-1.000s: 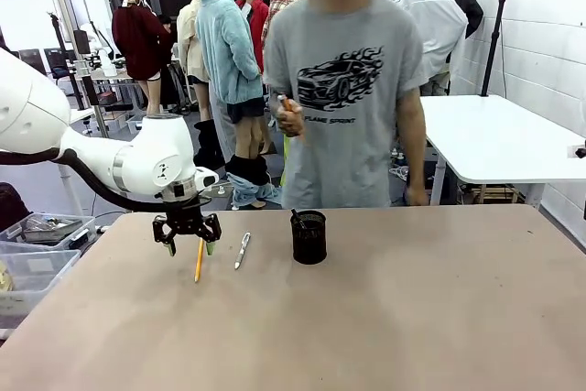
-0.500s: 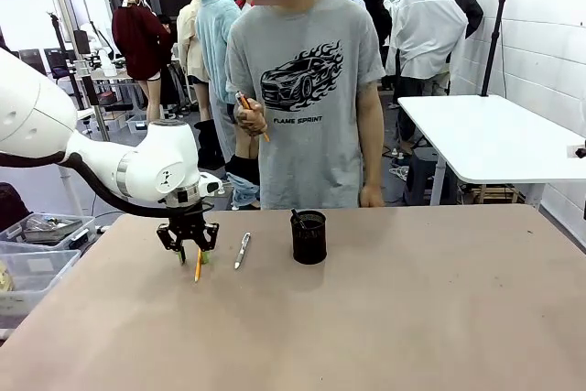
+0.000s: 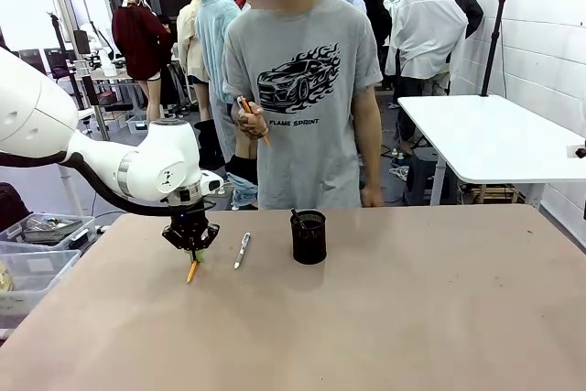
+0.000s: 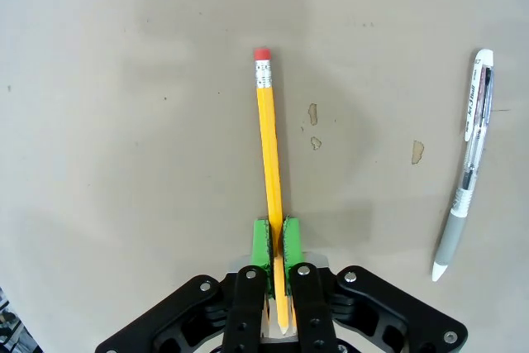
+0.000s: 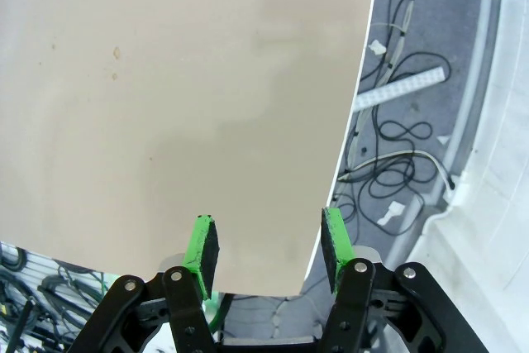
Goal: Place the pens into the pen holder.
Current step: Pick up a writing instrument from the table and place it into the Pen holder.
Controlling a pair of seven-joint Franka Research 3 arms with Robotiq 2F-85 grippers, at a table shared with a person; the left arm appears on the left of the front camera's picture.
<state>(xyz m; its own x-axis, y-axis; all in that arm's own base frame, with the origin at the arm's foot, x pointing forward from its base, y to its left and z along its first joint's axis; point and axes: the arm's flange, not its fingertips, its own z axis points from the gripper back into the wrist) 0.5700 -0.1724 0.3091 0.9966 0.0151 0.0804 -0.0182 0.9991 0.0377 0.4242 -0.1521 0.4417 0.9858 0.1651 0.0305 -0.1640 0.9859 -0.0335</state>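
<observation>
The left gripper (image 4: 275, 233) has its green pads pinched tight on the yellow pencil (image 4: 269, 146) near its sharpened end, low over the table (image 4: 124, 163). The silver-white pen (image 4: 467, 163) lies just beside it, and the black mesh pen holder (image 3: 309, 236) stands beyond the pen. The right gripper (image 5: 269, 241) hangs wide apart, holding nothing, above the table's edge.

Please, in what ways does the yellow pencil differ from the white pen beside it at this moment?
The pencil is yellow-orange with a red eraser; the pen is white with a grey grip. The pencil is clamped in the left gripper; the pen lies free on the table. The pencil looks longer than the pen. Both are slim, nearly parallel, and outside the pen holder.
</observation>
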